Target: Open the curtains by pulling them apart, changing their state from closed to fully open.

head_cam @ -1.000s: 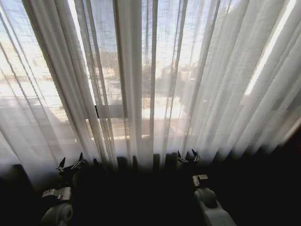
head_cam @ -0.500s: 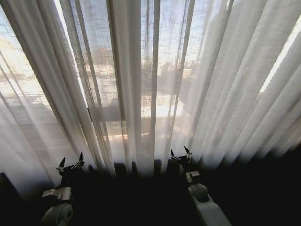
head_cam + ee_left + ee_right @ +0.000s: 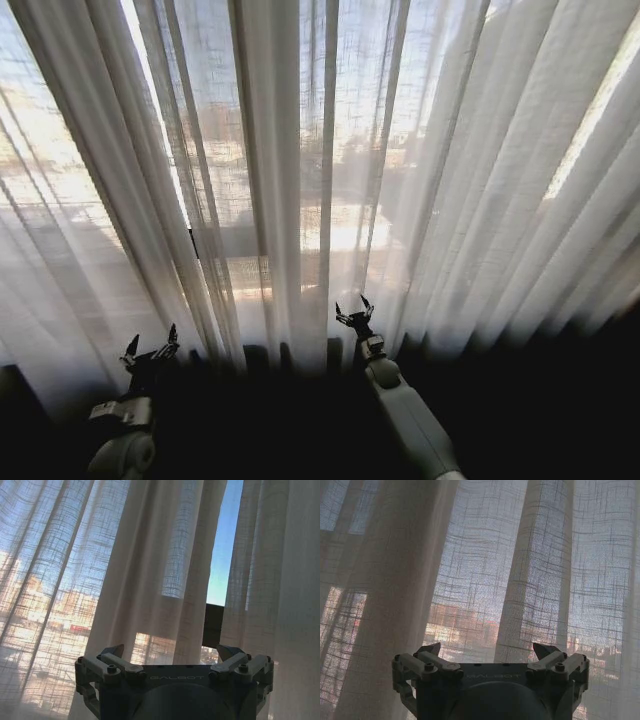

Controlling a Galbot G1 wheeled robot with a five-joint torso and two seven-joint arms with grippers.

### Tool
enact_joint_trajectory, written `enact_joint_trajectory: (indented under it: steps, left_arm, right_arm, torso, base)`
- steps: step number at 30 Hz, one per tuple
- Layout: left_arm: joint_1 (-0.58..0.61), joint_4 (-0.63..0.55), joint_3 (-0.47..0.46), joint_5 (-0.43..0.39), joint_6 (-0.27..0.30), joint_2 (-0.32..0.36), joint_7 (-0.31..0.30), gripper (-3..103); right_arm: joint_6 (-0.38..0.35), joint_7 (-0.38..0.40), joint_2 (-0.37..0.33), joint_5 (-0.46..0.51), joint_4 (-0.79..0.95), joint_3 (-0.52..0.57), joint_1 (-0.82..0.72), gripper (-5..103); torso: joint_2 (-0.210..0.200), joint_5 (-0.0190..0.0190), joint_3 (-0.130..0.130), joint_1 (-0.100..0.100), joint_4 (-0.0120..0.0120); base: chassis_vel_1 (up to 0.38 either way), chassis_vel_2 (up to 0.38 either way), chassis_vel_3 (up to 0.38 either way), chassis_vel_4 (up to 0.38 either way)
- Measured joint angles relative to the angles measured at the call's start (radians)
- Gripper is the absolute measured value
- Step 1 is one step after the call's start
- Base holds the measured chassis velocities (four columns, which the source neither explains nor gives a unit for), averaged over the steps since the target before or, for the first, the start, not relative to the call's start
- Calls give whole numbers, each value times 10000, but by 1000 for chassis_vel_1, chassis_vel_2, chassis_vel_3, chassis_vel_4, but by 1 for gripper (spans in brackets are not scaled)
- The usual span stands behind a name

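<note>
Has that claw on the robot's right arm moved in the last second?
Yes. The right gripper has moved toward the robot's left and forward, now at the middle pleats of the curtains; the left gripper sits where it was.

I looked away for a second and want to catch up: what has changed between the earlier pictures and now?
The right gripper has swung toward the robot's left and reached forward to the middle pleats of the curtains, its jaws open, holding nothing. The left gripper stayed low at the left, open, and the curtains hang closed as before.
</note>
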Motion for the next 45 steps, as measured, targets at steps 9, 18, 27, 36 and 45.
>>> enact_joint_trajectory:
  steps: [9, 18, 27, 36, 45]
  left_arm:
    - [0, 0, 0, 0, 0, 0, 0, 100]
    - [0, 0, 0, 0, 0, 0, 0, 100]
    - [0, 0, 0, 0, 0, 0, 0, 100]
    - [0, 0, 0, 0, 0, 0, 0, 100]
    - [0, 0, 0, 0, 0, 0, 0, 100]
  right_arm:
    - [76, 273, -125, 35, -538, 387, 261, 100]
    - [206, 180, -371, -104, -889, 726, 192, 100]
    - [263, -49, 86, -368, -934, 682, 227, 73]
    - [521, -166, 134, -640, -983, 850, 251, 40]
    - [580, -445, 239, -676, -799, 972, 122, 13]
  torso:
    - [0, 1, -1, -3, -2]
    - [2, 2, -2, -5, -3]
    - [2, 2, -2, -4, 0]
    - [1, 2, -2, -4, -2]
    - [2, 2, -2, -4, -1]
  base:
    - [0, 0, 0, 0]
    - [0, 0, 0, 0]
    - [0, 0, 0, 0]
    - [0, 0, 0, 0]
    - [0, 0, 0, 0]
